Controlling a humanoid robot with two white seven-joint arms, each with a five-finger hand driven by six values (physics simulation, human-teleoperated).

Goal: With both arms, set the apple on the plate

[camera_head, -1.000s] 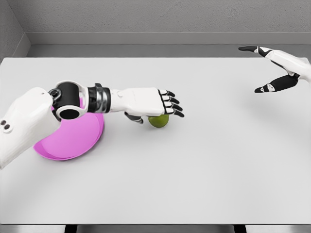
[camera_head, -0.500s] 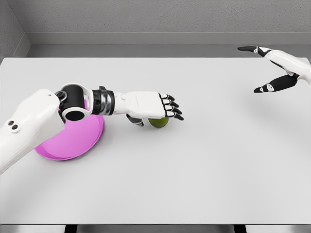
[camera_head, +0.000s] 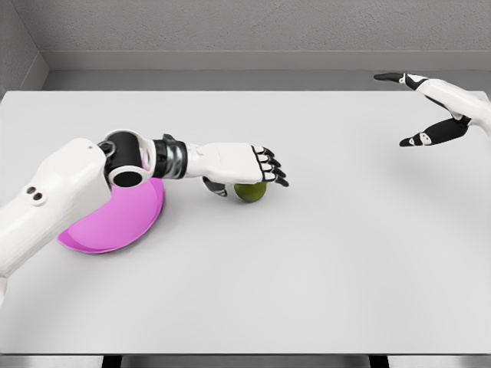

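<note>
On the white worktop (camera_head: 322,261), left of centre, the green apple (camera_head: 250,192) sits just right of the pink plate (camera_head: 115,222), not on it. Over the apple lies the left hand (camera_head: 238,163), palm down, its fingers (camera_head: 270,167) stretched nearly flat across the fruit's top and the thumb tucked beside it, not clearly gripping. At the far right edge, the right hand (camera_head: 437,107) hovers with fingers spread, holding nothing.

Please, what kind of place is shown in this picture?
Most likely a simulated test bench, not a real room: a plain white table against bare grey walls, rendered flatly, holding only a pink plate and a green apple under the robot's left hand.
</note>
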